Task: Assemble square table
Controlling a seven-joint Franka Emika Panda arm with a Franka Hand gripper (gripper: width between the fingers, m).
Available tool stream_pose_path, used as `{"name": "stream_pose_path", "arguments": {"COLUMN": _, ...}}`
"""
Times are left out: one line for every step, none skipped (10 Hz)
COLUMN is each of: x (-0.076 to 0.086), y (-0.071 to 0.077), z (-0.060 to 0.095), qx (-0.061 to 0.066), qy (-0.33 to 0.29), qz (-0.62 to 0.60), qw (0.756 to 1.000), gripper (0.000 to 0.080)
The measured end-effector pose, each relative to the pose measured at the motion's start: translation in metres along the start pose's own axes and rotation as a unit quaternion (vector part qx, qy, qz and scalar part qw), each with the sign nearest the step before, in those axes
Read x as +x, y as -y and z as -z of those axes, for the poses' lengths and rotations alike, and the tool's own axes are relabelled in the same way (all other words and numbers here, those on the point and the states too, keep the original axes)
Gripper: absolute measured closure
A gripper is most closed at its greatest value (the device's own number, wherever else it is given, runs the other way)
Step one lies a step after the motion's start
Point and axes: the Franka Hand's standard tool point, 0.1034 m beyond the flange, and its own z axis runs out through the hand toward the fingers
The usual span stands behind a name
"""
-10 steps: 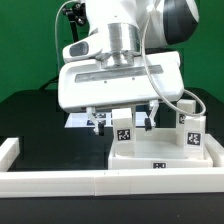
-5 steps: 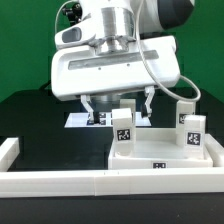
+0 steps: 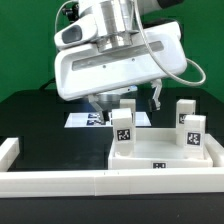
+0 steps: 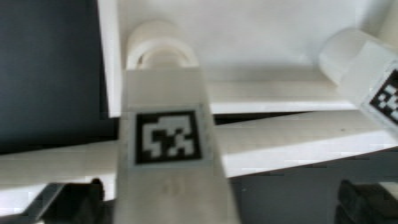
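The table panel (image 3: 165, 152) looks like white plastic — smooth, with a soft, low sheen. The legs (image 3: 123, 128) standing on it have the same white plastic look, each carrying a matt black-and-white printed tag (image 4: 167, 136), paper-like and flat. The long rail (image 3: 60, 183) along the front is also smooth white plastic. The work surface (image 3: 40, 130) under everything is black and matt — cloth-like, without glare. The arm's housing (image 3: 110, 65) is glossy white plastic, with a brushed metal-looking cylinder above it.
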Motion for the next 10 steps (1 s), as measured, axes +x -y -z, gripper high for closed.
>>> {"name": "stream_pose_path", "arguments": {"x": -0.0029, "y": 0.0021, "z": -0.0011, "qx": 0.014, "qy": 0.049, "qz": 0.000, "qw": 0.999, "gripper": 0.0150}}
{"name": "stream_pose_path", "arguments": {"x": 0.0014, "y": 0.0029, "z": 0.0022, "qx": 0.021, "qy": 0.081, "qz": 0.005, "qw": 0.997, "gripper": 0.0150}}
{"name": "stream_pose_path", "arguments": {"x": 0.0046, "y": 0.0013, "z": 0.0023, "qx": 0.029, "qy": 0.098, "qz": 0.007, "qw": 0.995, "gripper": 0.0150}}
{"name": "stream_pose_path", "arguments": {"x": 0.0031, "y": 0.0037, "z": 0.0034, "qx": 0.042, "qy": 0.125, "qz": 0.003, "qw": 0.991, "gripper": 0.0150}}
{"name": "stream_pose_path", "arguments": {"x": 0.0068, "y": 0.0024, "z": 0.0029, "qx": 0.038, "qy": 0.114, "qz": 0.004, "qw": 0.993, "gripper": 0.0150}}
{"name": "stream_pose_path", "arguments": {"x": 0.0054, "y": 0.0025, "z": 0.0020, "qx": 0.038, "qy": 0.114, "qz": 0.004, "qw": 0.993, "gripper": 0.0150}}
{"name": "stream_pose_path", "arguments": {"x": 0.0054, "y": 0.0023, "z": 0.0021, "qx": 0.038, "qy": 0.114, "qz": 0.004, "qw": 0.993, "gripper": 0.0150}}
{"name": "stream_pose_path", "arguments": {"x": 0.0054, "y": 0.0019, "z": 0.0021, "qx": 0.037, "qy": 0.114, "qz": 0.003, "qw": 0.993, "gripper": 0.0150}}
{"name": "stream_pose_path", "arguments": {"x": 0.0047, "y": -0.0008, "z": 0.0016, "qx": 0.024, "qy": 0.118, "qz": -0.015, "qw": 0.993, "gripper": 0.0150}}
{"name": "stream_pose_path", "arguments": {"x": 0.0036, "y": -0.0028, "z": 0.0007, "qx": 0.006, "qy": 0.122, "qz": -0.030, "qw": 0.992, "gripper": 0.0150}}
